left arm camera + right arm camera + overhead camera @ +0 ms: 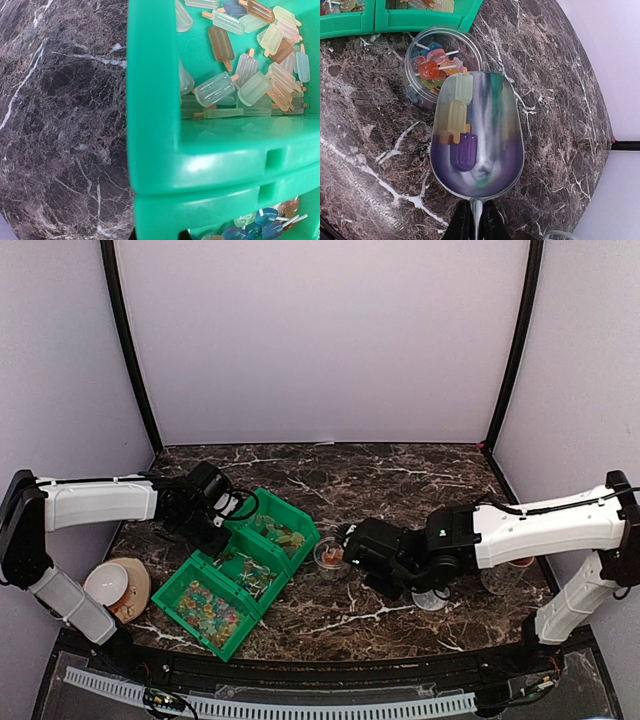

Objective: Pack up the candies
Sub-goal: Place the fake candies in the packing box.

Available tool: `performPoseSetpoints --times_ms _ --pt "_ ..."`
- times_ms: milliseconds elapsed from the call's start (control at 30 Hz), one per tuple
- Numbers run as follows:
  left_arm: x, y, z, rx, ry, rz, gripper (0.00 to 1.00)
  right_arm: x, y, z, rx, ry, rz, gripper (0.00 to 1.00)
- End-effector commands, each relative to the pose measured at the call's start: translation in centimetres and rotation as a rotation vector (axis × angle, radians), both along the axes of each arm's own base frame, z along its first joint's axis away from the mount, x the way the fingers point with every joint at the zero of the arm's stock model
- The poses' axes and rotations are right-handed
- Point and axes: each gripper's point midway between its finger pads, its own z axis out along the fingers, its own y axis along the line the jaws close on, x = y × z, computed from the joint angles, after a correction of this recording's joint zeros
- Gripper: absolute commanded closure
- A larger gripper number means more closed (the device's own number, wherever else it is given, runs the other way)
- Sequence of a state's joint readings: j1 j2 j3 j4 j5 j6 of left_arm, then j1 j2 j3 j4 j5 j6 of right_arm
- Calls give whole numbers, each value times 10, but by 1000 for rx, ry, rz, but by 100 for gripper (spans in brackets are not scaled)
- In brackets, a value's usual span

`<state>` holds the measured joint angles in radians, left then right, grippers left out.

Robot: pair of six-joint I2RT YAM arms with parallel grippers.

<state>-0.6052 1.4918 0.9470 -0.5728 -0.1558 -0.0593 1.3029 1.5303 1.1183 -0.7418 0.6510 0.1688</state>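
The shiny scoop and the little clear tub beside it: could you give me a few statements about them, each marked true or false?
1. The scoop carries a few lolly-shaped candies. True.
2. The clear tub is empty. False: it holds coloured lollipops.
3. The right gripper is shut on the scoop's handle. True.
4. The scoop sits inside one of the green bins. False: it is above the table, its tip at the tub, with the bins beyond.
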Motion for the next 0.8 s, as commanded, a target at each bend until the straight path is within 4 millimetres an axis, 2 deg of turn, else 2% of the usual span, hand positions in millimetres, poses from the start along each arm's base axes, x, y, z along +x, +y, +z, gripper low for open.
performPoseSetpoints --times_ms 0,767 --pt "9 -4 20 -31 -70 1 100 -3 7 20 19 -15 1 100" --pt "8 -4 18 -29 -65 1 100 -7 6 17 -218 -7 35 100"
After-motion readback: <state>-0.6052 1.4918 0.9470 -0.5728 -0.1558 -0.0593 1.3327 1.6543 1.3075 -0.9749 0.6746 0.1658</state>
